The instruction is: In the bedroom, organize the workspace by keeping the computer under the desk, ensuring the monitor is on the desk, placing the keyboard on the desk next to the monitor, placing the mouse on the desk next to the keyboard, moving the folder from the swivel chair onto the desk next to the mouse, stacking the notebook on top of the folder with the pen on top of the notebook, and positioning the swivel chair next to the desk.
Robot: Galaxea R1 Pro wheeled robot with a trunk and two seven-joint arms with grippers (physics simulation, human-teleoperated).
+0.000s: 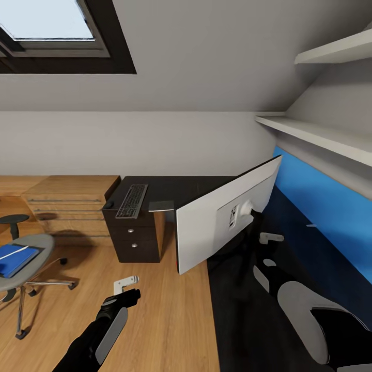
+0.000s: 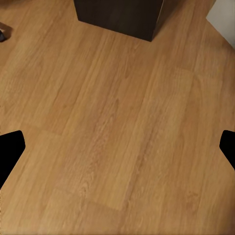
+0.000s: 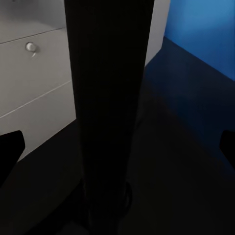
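Note:
The monitor (image 1: 217, 227) stands on the black desk (image 1: 243, 310), its white back towards me and tilted. Its black stand (image 3: 107, 98) rises between the fingers of my open right gripper (image 1: 269, 250), apart from both. The keyboard (image 1: 132, 200) lies on the desk's far part, with a small dark mouse (image 1: 108, 205) to its left. The grey swivel chair (image 1: 31, 248) at the left carries the blue folder (image 1: 15, 261) with a white pen (image 1: 13, 252) on it. My left gripper (image 1: 126, 289) hangs open over the wooden floor (image 2: 117, 122). The computer is out of view.
A dark drawer unit (image 1: 135, 240) stands under the desk's far end, with light-wood cabinets (image 1: 70, 206) to its left. The blue back panel (image 1: 320, 206) lines the desk's right side under white shelves (image 1: 320, 137). A flat grey item (image 1: 161, 205) lies right of the keyboard.

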